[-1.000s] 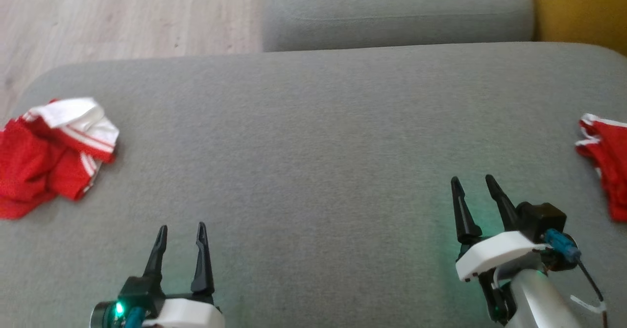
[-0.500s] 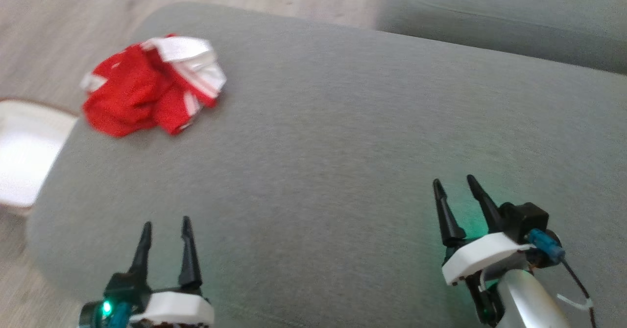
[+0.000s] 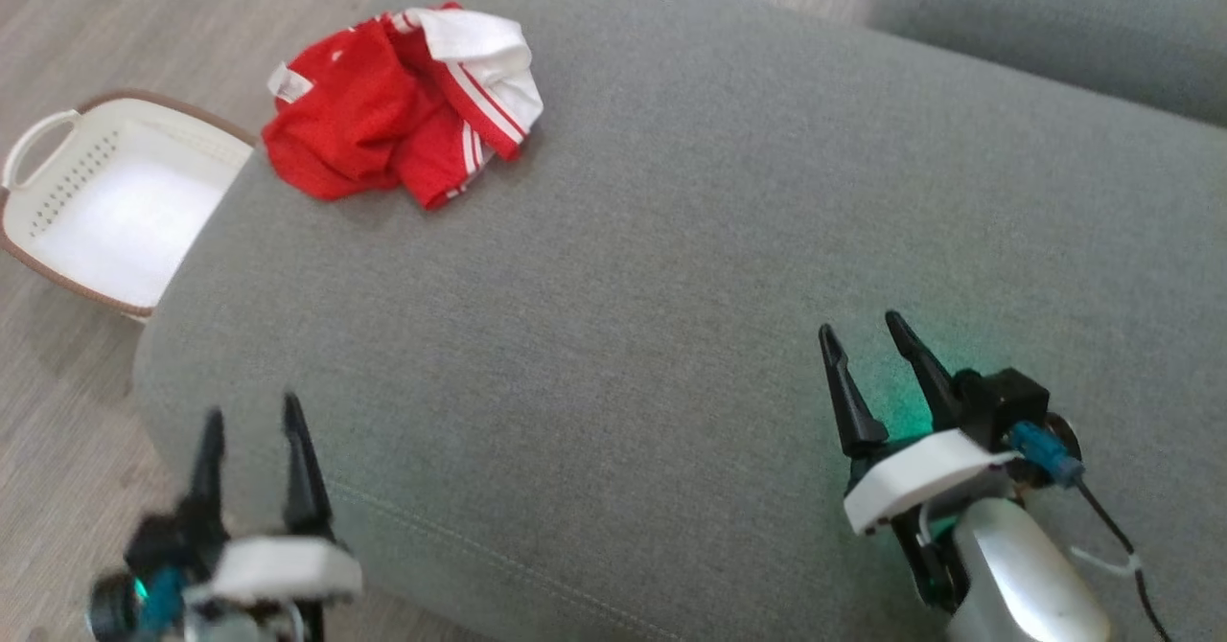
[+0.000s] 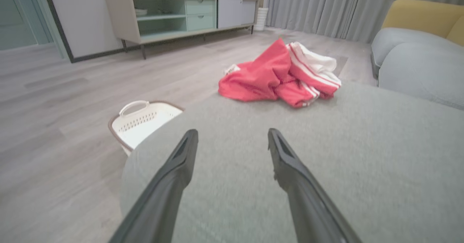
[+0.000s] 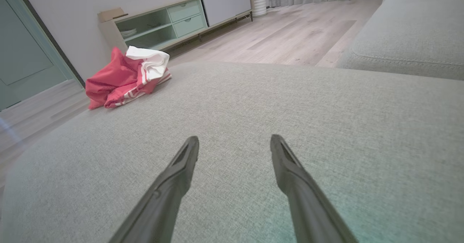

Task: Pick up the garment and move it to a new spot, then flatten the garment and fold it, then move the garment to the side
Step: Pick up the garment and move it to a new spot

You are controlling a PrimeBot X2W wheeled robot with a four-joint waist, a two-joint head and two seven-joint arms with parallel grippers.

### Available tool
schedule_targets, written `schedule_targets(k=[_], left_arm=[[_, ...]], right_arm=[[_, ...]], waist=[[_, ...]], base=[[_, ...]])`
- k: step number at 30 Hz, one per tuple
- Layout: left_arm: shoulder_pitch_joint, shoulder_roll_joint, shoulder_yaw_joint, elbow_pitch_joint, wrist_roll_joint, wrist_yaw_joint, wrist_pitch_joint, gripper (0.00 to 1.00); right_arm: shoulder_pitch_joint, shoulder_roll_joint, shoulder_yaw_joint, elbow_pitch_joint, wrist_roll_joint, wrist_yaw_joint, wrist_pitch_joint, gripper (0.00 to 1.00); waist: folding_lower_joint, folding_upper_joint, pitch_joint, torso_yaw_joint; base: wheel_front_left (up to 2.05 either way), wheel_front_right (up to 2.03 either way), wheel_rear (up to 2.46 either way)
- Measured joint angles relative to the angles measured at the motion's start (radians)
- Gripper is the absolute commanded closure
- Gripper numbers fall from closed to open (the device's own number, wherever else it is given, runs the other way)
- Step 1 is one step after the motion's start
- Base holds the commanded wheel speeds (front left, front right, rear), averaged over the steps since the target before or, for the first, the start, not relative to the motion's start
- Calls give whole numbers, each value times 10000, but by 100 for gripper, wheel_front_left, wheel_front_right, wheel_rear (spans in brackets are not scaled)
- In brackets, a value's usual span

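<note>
Crumpled red garment (image 4: 279,76) beyond spread gripper (image 4: 232,138).

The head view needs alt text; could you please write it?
A crumpled red and white garment lies at the far left of a grey cushion, beside a white laundry basket. Left gripper and right gripper are open.

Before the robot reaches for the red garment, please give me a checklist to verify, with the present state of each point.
1. Left gripper open, empty: ok.
2. Right gripper open, empty: ok.
3. Garment fully in sight on the cushion: ok.
4. Garment flat: not ok, it lies crumpled.
5. Garment apart from the basket on the floor: ok.
6. Garment within arm's reach: cannot tell.
</note>
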Motion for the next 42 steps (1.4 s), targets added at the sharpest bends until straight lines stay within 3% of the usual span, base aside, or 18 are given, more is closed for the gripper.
schedule_targets(k=[5,11,20,25,32,36,37,38,39,42], left_arm=[[-1546,113,746,25,272,-359,0,0],[-3274,629,1066,660,594,-775,-2,0],[-5776,1400,1101,3198,640,-1189,-46,0],[-6580,1634,1141,4222,654,-1174,-46,0],[-7353,2094,1684,5774,560,-612,-44,0],[-7729,2303,1781,6236,479,-525,-44,0],[-7837,2324,1785,6404,477,-539,-44,25],[-7908,2339,1793,6510,466,-539,-44,70],[-7982,2345,1802,6635,456,-545,-44,100],[-8108,2360,1824,6617,391,-583,-44,100]], right_arm=[[-427,-2,23,-343,-416,0,0,0],[-1004,-104,228,-1103,-688,0,-2,0],[-1502,-602,347,-2497,-686,0,291,0],[-1504,-861,301,-3114,-702,0,591,0],[-1697,-943,155,-3900,-700,0,767,0],[-1738,-965,67,-4151,-700,0,796,0],[-1752,-963,58,-4178,-700,0,796,0],[-1764,-963,56,-4209,-700,0,796,0],[-1775,-965,50,-4220,-698,0,796,0],[-1841,-951,19,-4196,-698,0,792,0]], waist=[[2,0,574,-310],[2,0,1363,-810],[2,-1,2625,-1540],[1,-1,3255,-1915],[1,-1,3905,-2441],[1,-1,4152,-2653],[1,0,4192,-2698],[0,-1,4223,-2736],[1,-1,4247,-2770],[1,-1,4258,-2857]], base=[[0,0,0],[0,0,0],[0,0,0],[0,0,0],[0,0,0],[0,0,0],[0,0,0],[0,0,0],[0,0,0],[0,0,0]])
